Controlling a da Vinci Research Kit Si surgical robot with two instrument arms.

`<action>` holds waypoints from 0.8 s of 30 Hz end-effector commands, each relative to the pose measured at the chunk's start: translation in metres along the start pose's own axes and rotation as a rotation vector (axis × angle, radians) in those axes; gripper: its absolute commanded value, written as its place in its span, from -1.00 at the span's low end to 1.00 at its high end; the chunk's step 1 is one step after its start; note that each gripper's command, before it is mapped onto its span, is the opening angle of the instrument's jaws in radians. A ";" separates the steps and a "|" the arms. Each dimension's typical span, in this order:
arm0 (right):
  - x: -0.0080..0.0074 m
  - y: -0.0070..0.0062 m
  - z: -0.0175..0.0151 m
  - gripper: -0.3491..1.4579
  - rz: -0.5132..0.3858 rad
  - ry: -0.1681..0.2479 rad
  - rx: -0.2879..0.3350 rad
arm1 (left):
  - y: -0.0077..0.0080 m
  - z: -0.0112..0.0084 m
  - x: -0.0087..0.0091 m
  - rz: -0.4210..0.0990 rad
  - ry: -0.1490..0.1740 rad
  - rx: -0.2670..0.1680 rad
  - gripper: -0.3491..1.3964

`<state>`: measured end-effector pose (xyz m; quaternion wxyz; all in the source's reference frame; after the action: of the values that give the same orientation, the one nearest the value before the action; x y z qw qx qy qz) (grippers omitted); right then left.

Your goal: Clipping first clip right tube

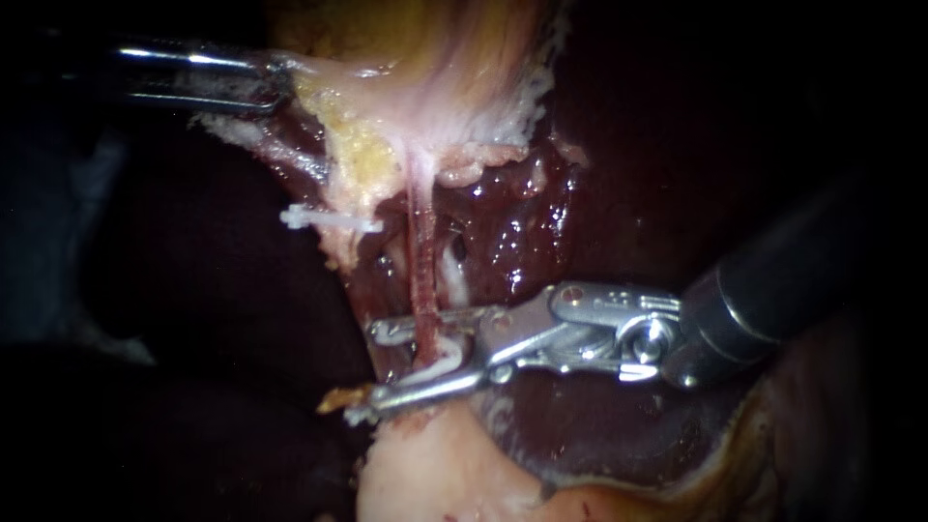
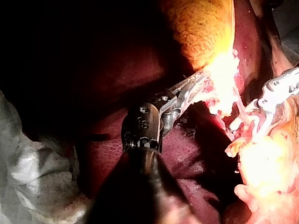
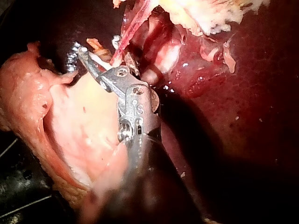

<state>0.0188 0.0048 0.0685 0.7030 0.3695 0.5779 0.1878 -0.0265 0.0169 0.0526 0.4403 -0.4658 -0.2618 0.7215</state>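
**Tube lies across our open jaws**

Our right tool [image 1: 365, 375] reaches in from the right with jaws apart, and the red tube [image 1: 421, 271] runs crosswise through the gap, back from the tips. Our left tool [image 1: 275, 82], farther off, is clamped on pale tissue [image 1: 333, 82], stretching the tube lengthwise. Closing squarely looks the next need.

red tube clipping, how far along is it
Done: left instrument grips the pale stringy tissue. In hand: right instrument has open jaws straddling the thin red tube, a white clip sitting between them. Left: squeeze the clip shut on the tube and back off.
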 end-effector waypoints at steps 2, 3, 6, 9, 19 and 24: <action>0.0003 -0.0009 0.0001 -0.07 -0.002 0.010 0.016 | 0.0000 0.0000 0.0000 0.000 0.000 0.000 -1.00; 0.0005 -0.0013 0.0002 -0.07 -0.003 0.016 0.027 | 0.0000 0.0000 0.0000 0.000 0.000 0.000 -1.00; 0.0014 -0.0027 0.0003 -0.07 0.008 0.029 0.061 | 0.0000 0.0000 0.0000 0.000 0.000 0.000 -1.00; 0.0023 -0.0037 0.0003 -0.08 0.020 0.034 0.090 | 0.0000 0.0000 0.0000 0.000 0.000 0.000 -1.00; 0.0028 -0.0040 0.0001 -0.20 0.037 0.026 0.141 | 0.0000 0.0000 0.0000 0.000 0.000 0.000 -1.00; 0.0027 -0.0038 -0.0003 -0.42 0.061 0.021 0.141 | 0.0000 0.0000 0.0000 0.000 0.000 0.000 -1.00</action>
<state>0.0186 0.0043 0.0639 0.6626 0.4336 0.5856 0.1731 -0.0264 0.0169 0.0526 0.4402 -0.4658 -0.2618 0.7216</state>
